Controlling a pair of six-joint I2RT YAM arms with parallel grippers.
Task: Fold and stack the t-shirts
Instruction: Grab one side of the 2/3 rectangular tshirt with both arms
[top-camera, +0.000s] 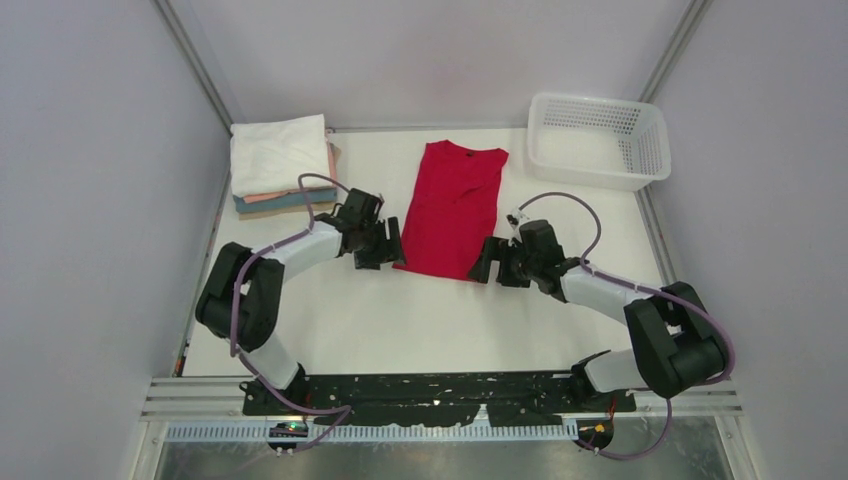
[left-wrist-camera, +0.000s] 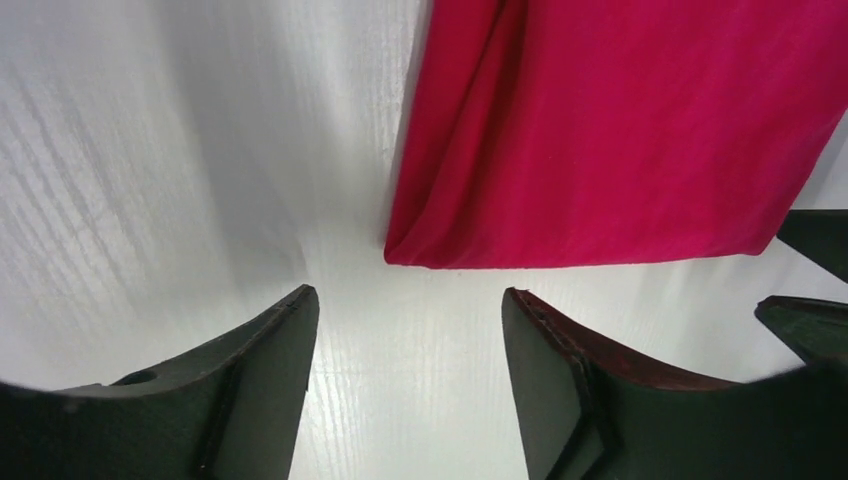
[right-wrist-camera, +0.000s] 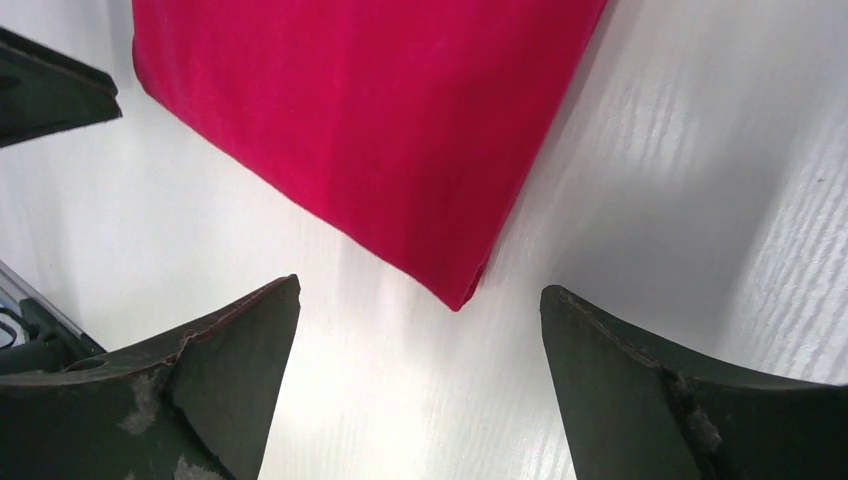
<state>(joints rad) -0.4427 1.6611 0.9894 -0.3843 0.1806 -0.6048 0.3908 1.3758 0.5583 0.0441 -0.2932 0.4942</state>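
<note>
1. Left claw (top-camera: 392, 243) stood wide, its 2 fingers (left-wrist-camera: 250, 380) spread and holding nothing, low over the white table (top-camera: 400, 320).
2. Just ahead of it, slightly to its right, lay the near-left corner of the red t-shirt (top-camera: 452, 205). In the left wrist view I saw the cloth beyond the fingertips, not between them.
3. Right claw (top-camera: 483, 262) was equally wide and empty. The shirt's near-right corner sat just ahead of it, pointing toward the gap between its fingers without reaching them.
4. I saw the shirt flat on the table as a long narrow strip, its left side folded over onto itself, its collar at the end far from both claws.
5. Well beyond the left claw and off to its left sat the stack of folded t-shirts (top-camera: 280, 165), white on top with salmon pink and teal edges showing beneath.
6. Beyond the right claw, off to its right, the white mesh basket (top-camera: 590, 172) stood at the table's far corner.
</note>
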